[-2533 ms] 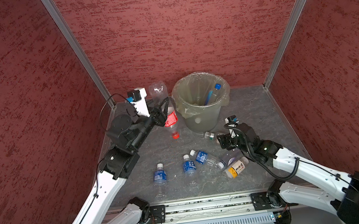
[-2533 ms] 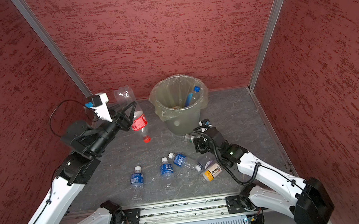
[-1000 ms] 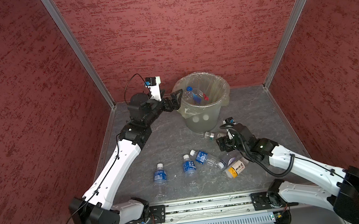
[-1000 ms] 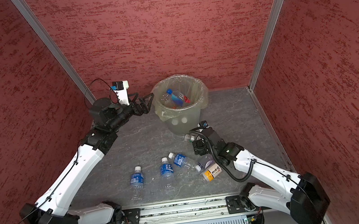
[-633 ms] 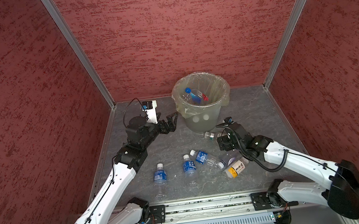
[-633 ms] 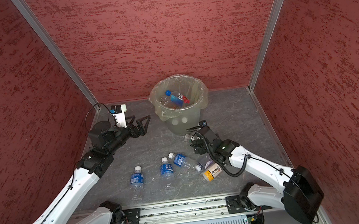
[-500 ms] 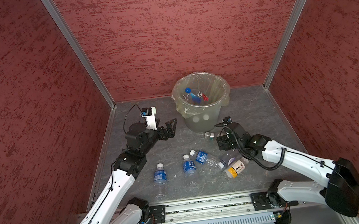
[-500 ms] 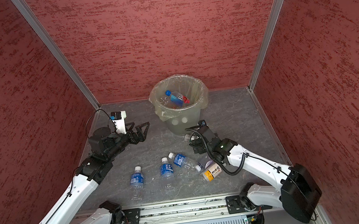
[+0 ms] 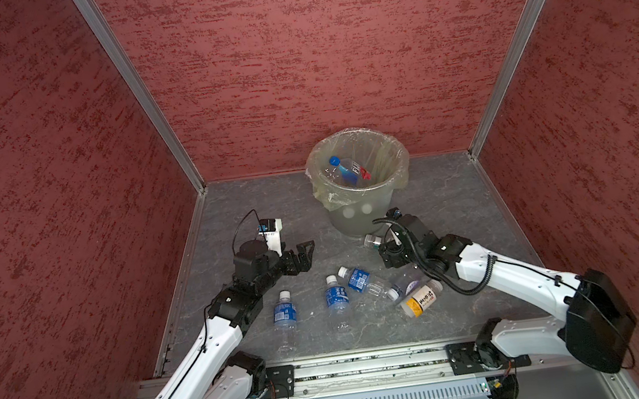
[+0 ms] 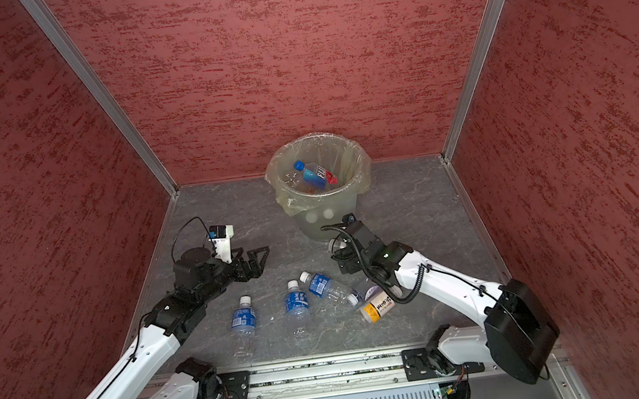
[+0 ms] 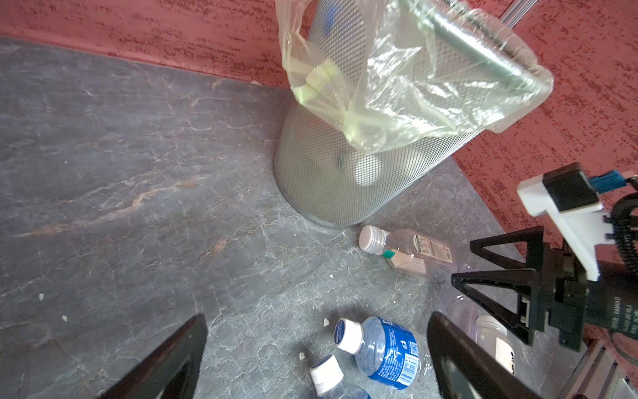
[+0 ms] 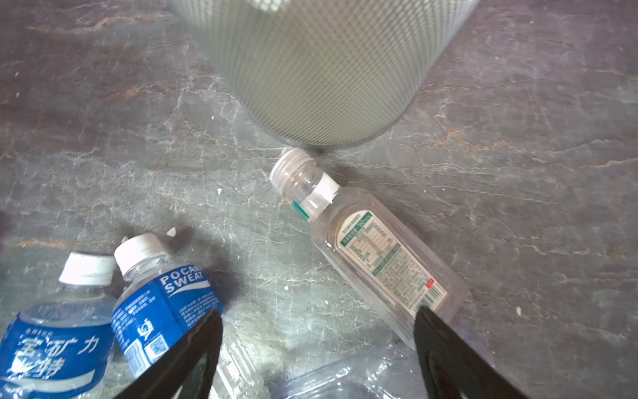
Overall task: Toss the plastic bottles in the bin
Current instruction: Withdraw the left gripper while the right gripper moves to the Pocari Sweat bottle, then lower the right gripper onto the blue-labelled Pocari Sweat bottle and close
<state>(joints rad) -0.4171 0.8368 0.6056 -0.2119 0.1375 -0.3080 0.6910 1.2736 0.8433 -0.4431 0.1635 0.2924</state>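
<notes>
In both top views the bin [image 9: 339,221] stands near the middle of the bench's [image 9: 267,199] far edge, with a few bottles [image 9: 345,170] already inside. Six more lie on the bench: a green-label bottle [image 9: 372,239] with its cap just beside the bin's foot, and a cluster of five [image 9: 336,295] nearer the front edge. The left claw [image 9: 307,256] hangs wide open and empty over the bare left part of the bench. The right claw [image 9: 383,247] sits low over the green-label bottle, and its wrist hides the jaws here.

From the left wrist we see the right claw [image 11: 462,260] with its jaws apart, right at that bottle's base.

From the right wrist the jaws are open and pinch nothing. The bottle lies slantwise, with its base by one finger [image 12: 448,345].

To grip well, we judge the wrist should turn until the jaws straddle the flat body across the label, then close gently, because the thin, slick plastic may squirt out.

Room is tight. The bin wall crowds the cap end, and the blue-label bottles [image 12: 165,300] lie beside the other finger. We would lift straight up before swinging over the rim, keeping clear of the folded bag. The bench's right side is open.
</notes>
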